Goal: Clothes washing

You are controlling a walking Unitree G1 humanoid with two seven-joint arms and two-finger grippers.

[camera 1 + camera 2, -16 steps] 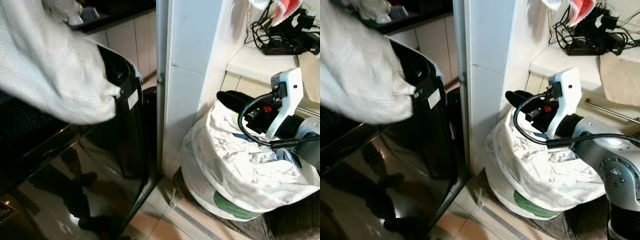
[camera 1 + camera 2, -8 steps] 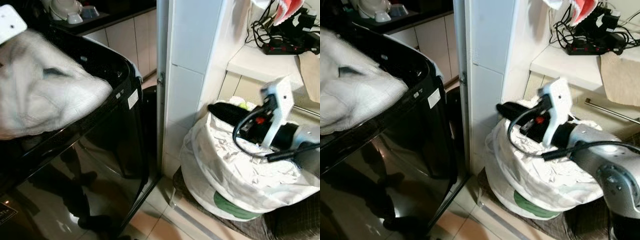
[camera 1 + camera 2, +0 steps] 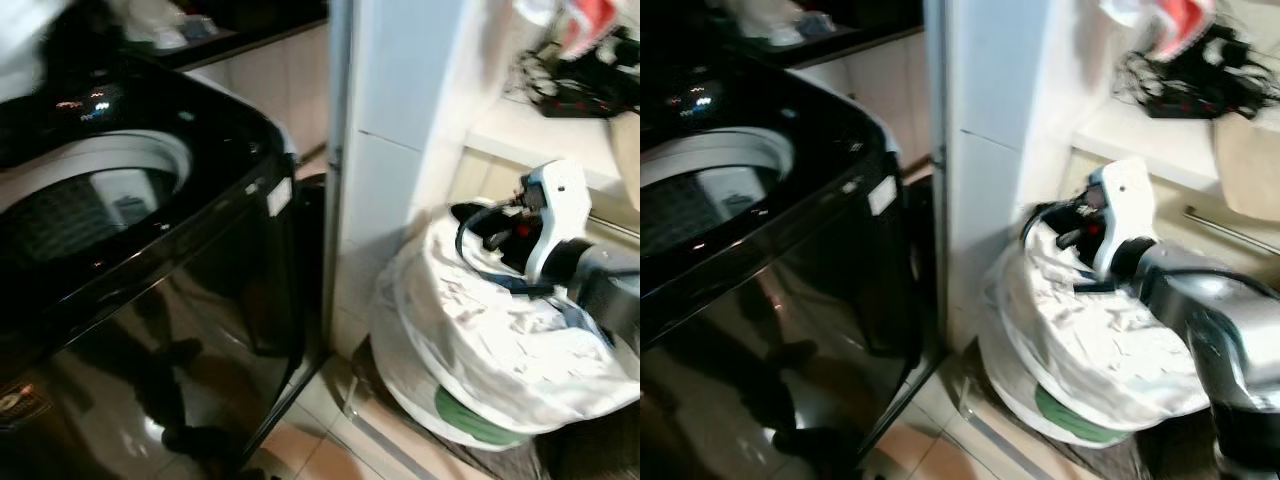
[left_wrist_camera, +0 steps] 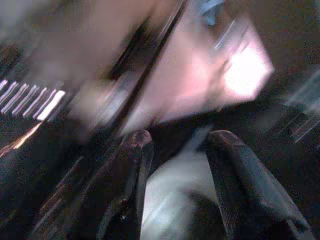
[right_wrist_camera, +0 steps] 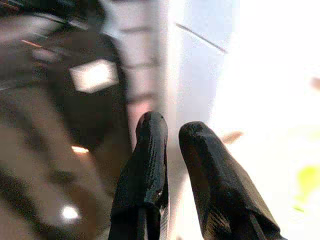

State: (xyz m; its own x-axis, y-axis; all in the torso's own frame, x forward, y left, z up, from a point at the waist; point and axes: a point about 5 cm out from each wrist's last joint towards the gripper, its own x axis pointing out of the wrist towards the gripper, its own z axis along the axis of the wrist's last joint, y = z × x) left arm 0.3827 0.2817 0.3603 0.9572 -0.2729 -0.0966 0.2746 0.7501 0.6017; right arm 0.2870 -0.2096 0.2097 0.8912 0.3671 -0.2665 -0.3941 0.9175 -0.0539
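- A glossy black top-loading washing machine point(image 3: 180, 330) stands at the robot's left, its lid open and one round grey drum point(image 3: 80, 195) exposed; blur hides whatever lies inside the drum.
- One white fabric laundry bag point(image 3: 490, 340), stuffed with crumpled white clothes, sits on the tiled floor point(image 3: 320, 440) just beside a white tiled pillar point(image 3: 400, 150) that separates it from the machine.
- The bag's base is fully in view, and a green patch point(image 3: 470, 418) shows low on its side.
- The right gripper point(image 5: 172, 132) rests at the mouth of the bag, its silver arm point(image 3: 1210, 310) reaching in from the right; the two black fingers sit close together with a narrow gap and nothing between them.
- From the head, the fingers themselves are largely hidden behind the white wrist camera mount point(image 3: 550, 215) and a looping black cable point(image 3: 475, 235).
- The left gripper point(image 4: 175, 145) shows in a heavily smeared wrist picture: two dark fingers point(image 4: 132, 165) spread apart, holding nothing, over dark surfaces that cannot be identified.
- On a white shelf point(image 3: 510, 130) above the bag, a tangle of black cables point(image 3: 570, 85) and a red-and-white item point(image 3: 585, 18) are too blurred to name.
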